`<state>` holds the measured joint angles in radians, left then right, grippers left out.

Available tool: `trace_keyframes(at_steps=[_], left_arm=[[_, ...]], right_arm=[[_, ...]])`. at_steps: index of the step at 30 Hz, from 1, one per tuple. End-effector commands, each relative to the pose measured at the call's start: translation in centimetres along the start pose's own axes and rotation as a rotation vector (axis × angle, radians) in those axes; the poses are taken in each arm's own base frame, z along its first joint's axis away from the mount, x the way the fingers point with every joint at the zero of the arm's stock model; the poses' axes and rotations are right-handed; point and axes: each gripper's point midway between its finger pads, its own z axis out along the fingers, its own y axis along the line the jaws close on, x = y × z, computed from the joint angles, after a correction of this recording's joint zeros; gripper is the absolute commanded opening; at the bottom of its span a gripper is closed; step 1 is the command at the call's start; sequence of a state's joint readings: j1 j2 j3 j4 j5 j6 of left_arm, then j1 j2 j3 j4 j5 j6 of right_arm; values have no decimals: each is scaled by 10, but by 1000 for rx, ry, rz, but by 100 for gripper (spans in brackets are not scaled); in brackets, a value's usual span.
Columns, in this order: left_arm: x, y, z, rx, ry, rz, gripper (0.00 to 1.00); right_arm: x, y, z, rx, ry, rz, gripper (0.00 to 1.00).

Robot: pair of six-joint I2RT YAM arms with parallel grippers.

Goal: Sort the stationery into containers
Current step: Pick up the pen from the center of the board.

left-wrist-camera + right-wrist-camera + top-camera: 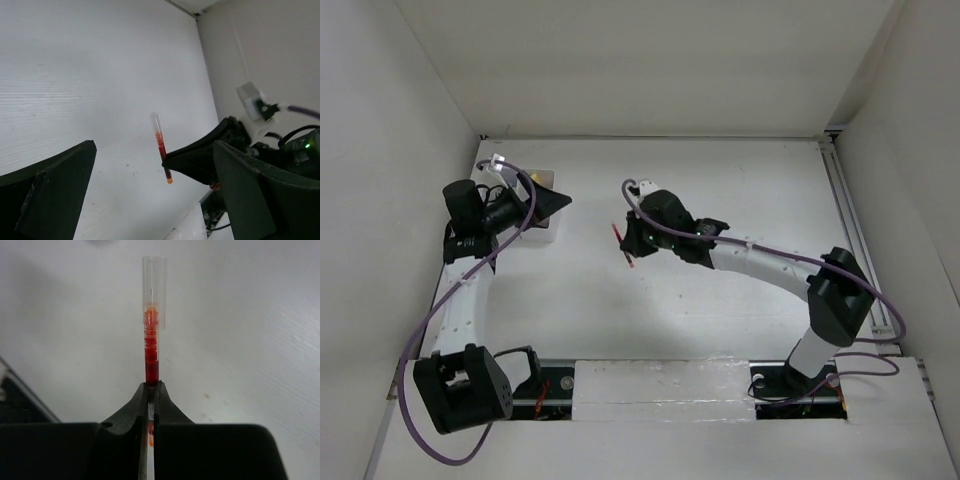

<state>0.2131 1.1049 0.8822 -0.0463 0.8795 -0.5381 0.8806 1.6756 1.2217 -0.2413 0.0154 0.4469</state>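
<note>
While the white surface offers ample room, the approach to the organizer box at its far left corner is obstructed. The left arm reaches over that box and hides most of it, so compartment contents cannot be verified.

The left end effector hangs above the box with its jaws spread wide and nothing between them. The right end effector is near the middle of the surface, well apart from the box. Its jaws are pressed together on the red pen.

Findings, in my judgement:
- Collision: carrying the pen to the box while the left arm hovers there risks arm contact.
- Slippage: the fingertips pinch the shaft narrowly and most of the pen, including its clear cap, juts beyond them. It could pivot or slide out in transit.
- Misplacement: a long pen released at an angle may catch a divider or tip out of its compartment.
</note>
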Motion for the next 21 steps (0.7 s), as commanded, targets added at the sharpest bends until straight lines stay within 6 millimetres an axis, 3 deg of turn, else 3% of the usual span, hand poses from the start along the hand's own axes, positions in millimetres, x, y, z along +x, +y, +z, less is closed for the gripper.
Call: trace_keyframes(at_steps=[1, 2, 4, 9, 13, 15, 21], left_arm=[[4, -50, -11, 263, 44, 112, 100], [0, -53, -11, 273, 31, 117, 100], [5, -57, -14, 299, 44, 119, 100], [7, -58, -14, 325, 54, 107, 100], [10, -57, -13, 338, 72, 88, 100], [10, -57, -13, 338, 72, 88, 98], [9, -55, -11, 338, 73, 79, 74]], right_arm=[[-81, 69, -26, -232, -211, 41, 0], [-96, 83, -32, -264, -246, 49, 0], [-110, 94, -30, -299, -277, 61, 0], [-135, 131, -33, -424, -297, 56, 0], [-143, 151, -39, -478, -311, 48, 0], [-137, 160, -36, -508, -285, 37, 0], [-139, 169, -40, -542, -300, 26, 0]])
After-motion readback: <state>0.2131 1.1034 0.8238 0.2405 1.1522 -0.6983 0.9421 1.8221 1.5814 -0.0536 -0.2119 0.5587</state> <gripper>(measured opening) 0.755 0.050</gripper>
